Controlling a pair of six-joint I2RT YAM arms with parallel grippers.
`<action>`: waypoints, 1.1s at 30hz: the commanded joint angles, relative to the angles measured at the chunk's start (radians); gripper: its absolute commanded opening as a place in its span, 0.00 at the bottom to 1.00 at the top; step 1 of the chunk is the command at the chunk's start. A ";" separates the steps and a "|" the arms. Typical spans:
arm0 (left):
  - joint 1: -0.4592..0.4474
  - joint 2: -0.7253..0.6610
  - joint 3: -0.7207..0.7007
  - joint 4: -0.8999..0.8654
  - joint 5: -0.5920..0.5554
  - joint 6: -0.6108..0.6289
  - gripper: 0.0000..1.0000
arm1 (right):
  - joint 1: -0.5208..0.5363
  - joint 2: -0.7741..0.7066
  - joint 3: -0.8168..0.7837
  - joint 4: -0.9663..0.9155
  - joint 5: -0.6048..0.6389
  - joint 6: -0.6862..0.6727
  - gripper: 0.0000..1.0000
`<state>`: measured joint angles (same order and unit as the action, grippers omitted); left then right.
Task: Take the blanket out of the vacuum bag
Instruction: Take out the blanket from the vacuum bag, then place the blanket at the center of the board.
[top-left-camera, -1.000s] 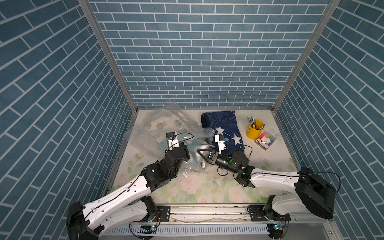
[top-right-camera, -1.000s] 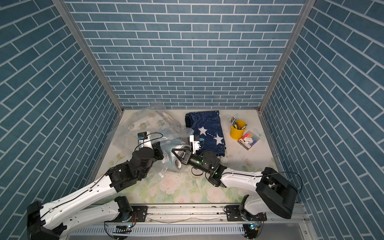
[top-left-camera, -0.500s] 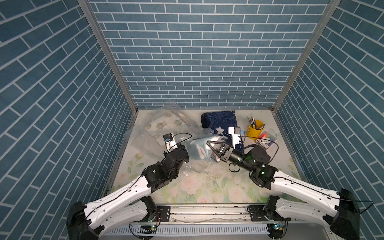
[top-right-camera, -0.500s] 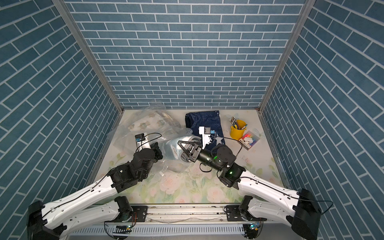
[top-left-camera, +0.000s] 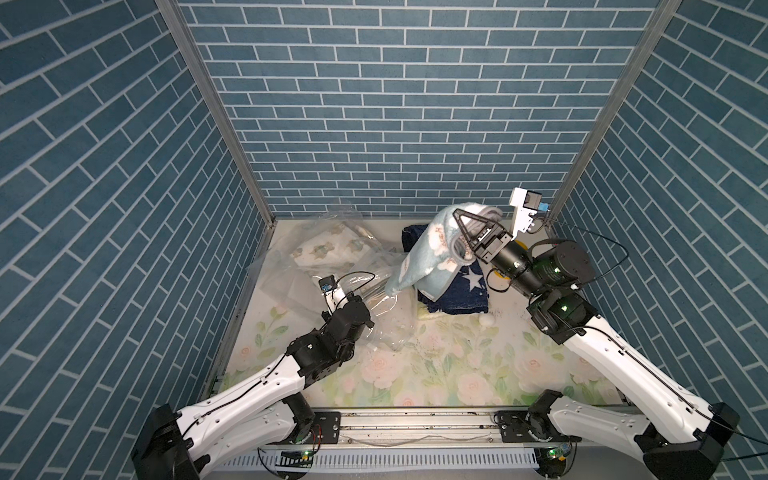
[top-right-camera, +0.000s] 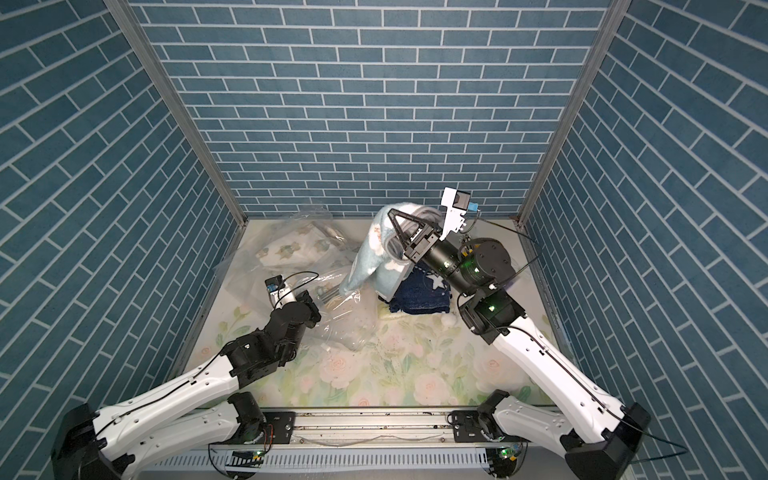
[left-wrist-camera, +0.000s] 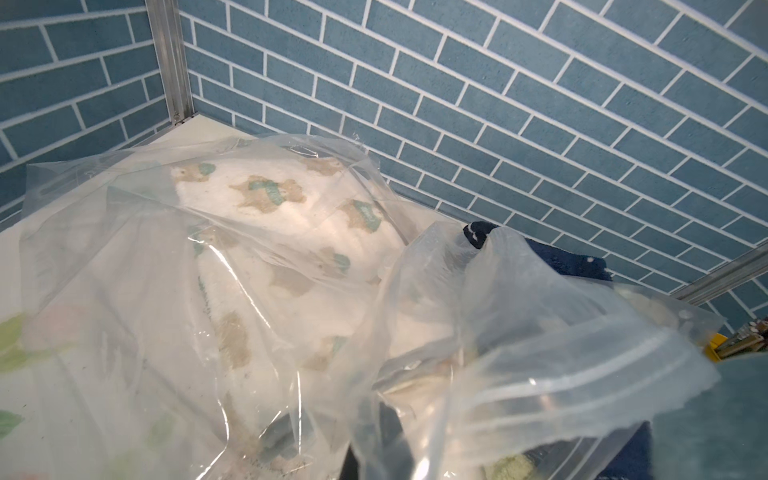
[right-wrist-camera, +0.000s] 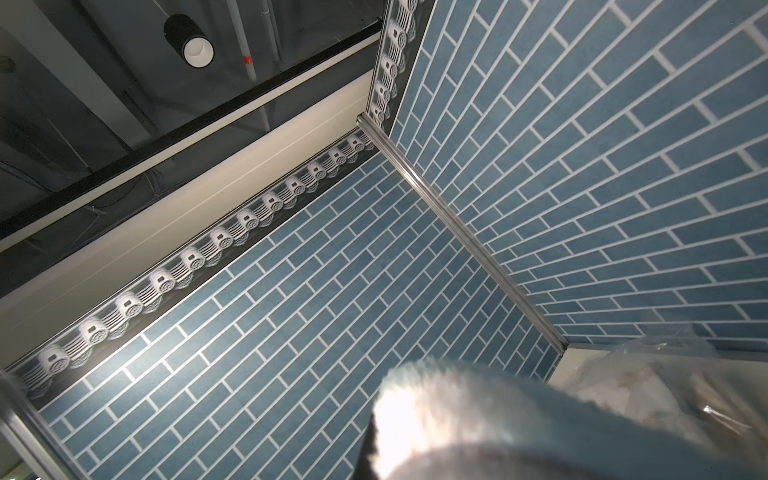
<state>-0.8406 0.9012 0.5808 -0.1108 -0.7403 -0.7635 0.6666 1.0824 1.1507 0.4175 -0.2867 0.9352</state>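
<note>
Right jaws tight on blanket (top-left-camera: 428, 249); left jaws seemingly on vacuum bag (top-left-camera: 384, 322).

I've got free desk (top-left-camera: 436, 374) along the front edge, between the arms. A stuffed bag (top-left-camera: 328, 249) fills the back left corner, a slack bag (top-left-camera: 386, 324) sprawls at center, and the blanket (top-left-camera: 428, 253) hangs over a navy towel (top-left-camera: 457, 295) behind.
</note>
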 joint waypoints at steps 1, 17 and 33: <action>0.019 -0.031 -0.023 -0.003 -0.028 -0.010 0.00 | -0.097 0.026 -0.002 0.012 -0.116 0.014 0.00; 0.250 -0.125 -0.090 -0.043 0.013 0.020 0.00 | -0.313 -0.117 -0.226 0.107 -0.362 0.164 0.00; 0.335 -0.112 -0.131 0.031 0.125 -0.029 0.00 | -0.352 -0.084 -0.311 0.128 -0.381 0.158 0.00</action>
<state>-0.5144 0.8345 0.4801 -0.0692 -0.6140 -0.7792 0.3340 0.9707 0.8459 0.5224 -0.6621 1.1316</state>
